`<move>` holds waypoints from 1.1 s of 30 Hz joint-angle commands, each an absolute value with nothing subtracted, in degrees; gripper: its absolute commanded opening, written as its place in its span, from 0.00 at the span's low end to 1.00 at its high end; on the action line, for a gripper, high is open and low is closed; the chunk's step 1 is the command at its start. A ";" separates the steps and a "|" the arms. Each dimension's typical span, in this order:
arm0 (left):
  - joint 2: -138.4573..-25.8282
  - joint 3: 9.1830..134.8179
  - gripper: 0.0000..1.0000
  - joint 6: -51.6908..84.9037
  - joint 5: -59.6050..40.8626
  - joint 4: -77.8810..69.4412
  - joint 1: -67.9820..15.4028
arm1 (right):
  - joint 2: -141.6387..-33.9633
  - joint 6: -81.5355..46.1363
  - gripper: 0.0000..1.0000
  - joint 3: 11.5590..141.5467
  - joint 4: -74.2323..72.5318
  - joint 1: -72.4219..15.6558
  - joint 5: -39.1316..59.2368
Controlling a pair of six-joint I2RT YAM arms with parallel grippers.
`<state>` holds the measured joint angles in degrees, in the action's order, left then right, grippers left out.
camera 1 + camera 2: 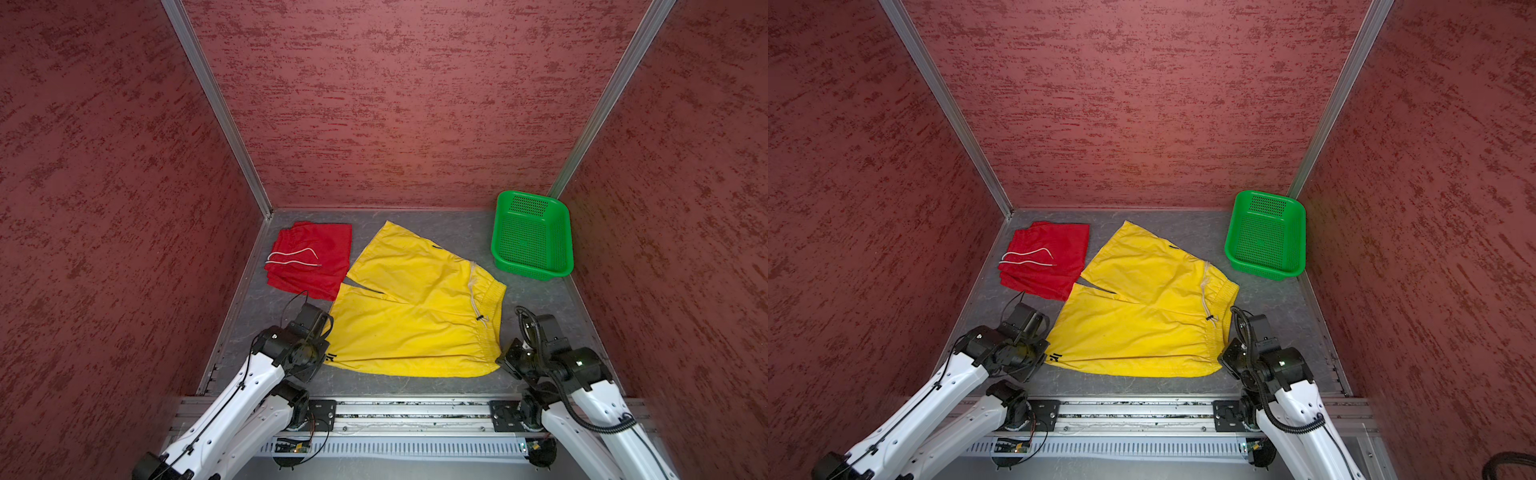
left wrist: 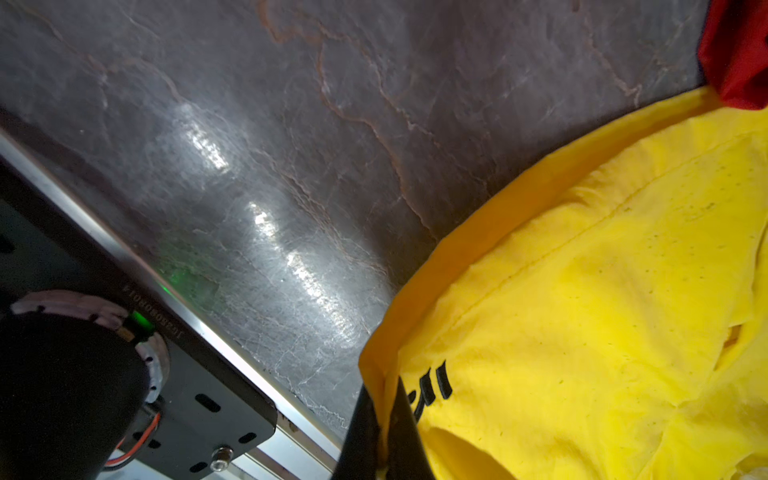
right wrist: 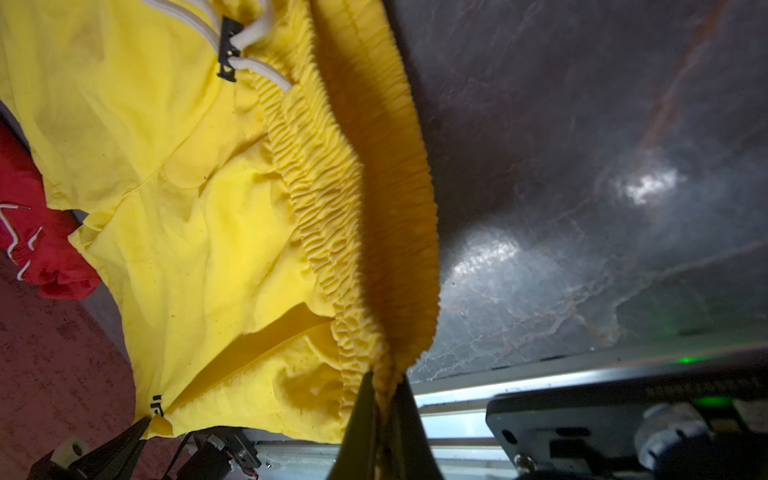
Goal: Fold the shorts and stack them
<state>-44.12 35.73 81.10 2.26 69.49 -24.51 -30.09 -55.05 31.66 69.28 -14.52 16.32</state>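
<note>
The left pincer [image 2: 384,415] grips the hem corner of the yellow shorts [image 1: 415,316], the right pincer [image 3: 380,399] the waistband corner. The cloth extends from them toward the far edge of the bench [image 1: 536,299].

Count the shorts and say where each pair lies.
2. The red shorts lie folded at the far left. The yellow shorts lie spread in the middle, with the left gripper shut on the near leg hem and the right gripper shut on the waistband. No others show.
</note>
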 commanded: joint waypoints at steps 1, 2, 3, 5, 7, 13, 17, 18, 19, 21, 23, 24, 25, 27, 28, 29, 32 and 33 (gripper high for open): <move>-46.07 40.77 0.00 75.99 5.59 70.61 -25.44 | -28.50 -55.71 0.00 34.88 82.42 -14.48 17.45; -47.24 42.55 0.00 74.89 6.25 70.56 -25.96 | -28.62 -55.69 0.00 35.85 82.99 -14.50 17.33; -48.92 44.72 0.00 73.11 7.15 70.20 -26.81 | -29.09 -55.60 0.00 37.10 83.50 -14.49 16.78; -52.43 49.53 0.00 69.97 9.14 70.21 -28.19 | -30.84 -55.02 0.00 39.54 84.72 -14.50 15.25; -56.09 55.05 0.00 66.65 11.94 70.75 -29.49 | -33.53 -54.03 0.00 42.83 86.46 -14.48 13.11; -63.53 67.68 0.00 57.02 16.86 68.52 -30.24 | -41.21 -52.21 0.00 52.18 89.36 -14.49 8.46; -68.60 74.66 0.00 50.76 19.86 66.31 -30.03 | -46.56 -51.09 0.00 57.07 88.17 -14.49 7.87; -69.83 76.39 0.00 49.41 20.60 65.80 -29.89 | -47.96 -50.68 0.00 58.28 88.02 -14.37 7.70; -70.93 77.88 0.00 48.34 21.19 65.51 -29.73 | -48.94 -50.46 0.00 59.34 88.06 -14.42 7.52; -72.74 80.67 0.00 46.97 21.93 64.61 -29.19 | -51.10 -49.97 0.00 61.32 88.15 -14.41 7.39; -73.85 82.46 0.00 46.02 22.26 63.51 -28.58 | -52.95 -49.20 0.00 62.96 88.24 -14.28 7.38; -74.27 83.06 0.00 45.38 22.11 62.58 -28.35 | -53.80 -48.75 0.00 63.56 88.29 -14.11 7.38; -74.71 83.49 0.00 44.88 22.18 61.80 -28.07 | -54.48 -48.36 0.00 64.00 88.33 -14.02 7.32; -75.82 84.89 0.00 43.70 22.02 60.52 -27.50 | -56.05 -47.49 0.00 64.83 88.51 -13.45 7.50; -76.38 85.58 0.00 43.30 22.16 60.16 -27.34 | -56.68 -47.13 0.00 64.95 88.59 -13.15 7.99; -77.02 86.30 0.00 42.95 21.92 59.73 -27.07 | -57.36 -46.70 0.00 64.91 88.53 -12.71 8.85; -78.91 88.45 0.00 41.40 21.46 57.98 -26.46 | -58.77 -45.01 0.00 64.69 87.65 -11.33 12.00; -79.66 89.40 0.00 40.71 21.45 57.51 -26.37 | -59.12 -44.20 0.00 64.60 87.16 -10.56 13.20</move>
<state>-78.39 86.87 43.94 19.18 61.10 -27.33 -58.76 -46.61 63.81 86.19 -12.03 11.94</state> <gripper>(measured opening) 0.068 0.074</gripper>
